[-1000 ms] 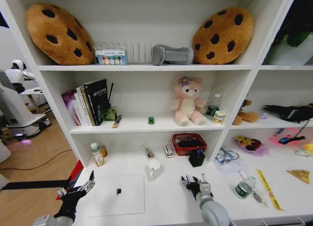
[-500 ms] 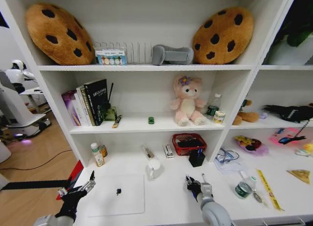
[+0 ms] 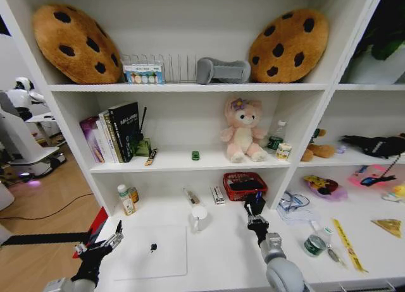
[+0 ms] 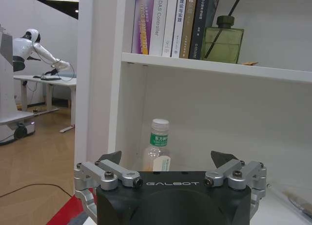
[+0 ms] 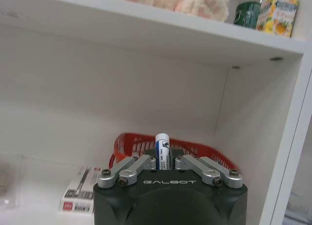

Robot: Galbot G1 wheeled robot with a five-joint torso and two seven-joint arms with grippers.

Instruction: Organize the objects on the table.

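— What's it got there? Some white and blue marker pen (image 5: pixel 162 146), pinched upright between the right gripper (image 5: pixel 165 162)'s 2 closed fingers, cap end poking up past the tips.

— And where is that against the black pen holder (image 3: pixel 254 205)?

— Just in front of it, not yet above it. In the head view the right gripper (image 3: pixel 255 211) sits at the holder's near side, with the red mesh basket (image 3: pixel 243 185) just behind the holder and the small boxed item (image 5: pixel 79 195) off to the side of it.

— So it's the drop-off step?

— I'd judge so: pen carried, not yet let go. Next it needs lining up over the opening, a short lowering, then releasing it.

— The other arm?

— The left gripper (image 4: pixel 171 162) hangs spread open and empty, well away from the holder, beside the closed silver laptop (image 3: pixel 152 251) on the long white desk (image 3: pixel 221 260).
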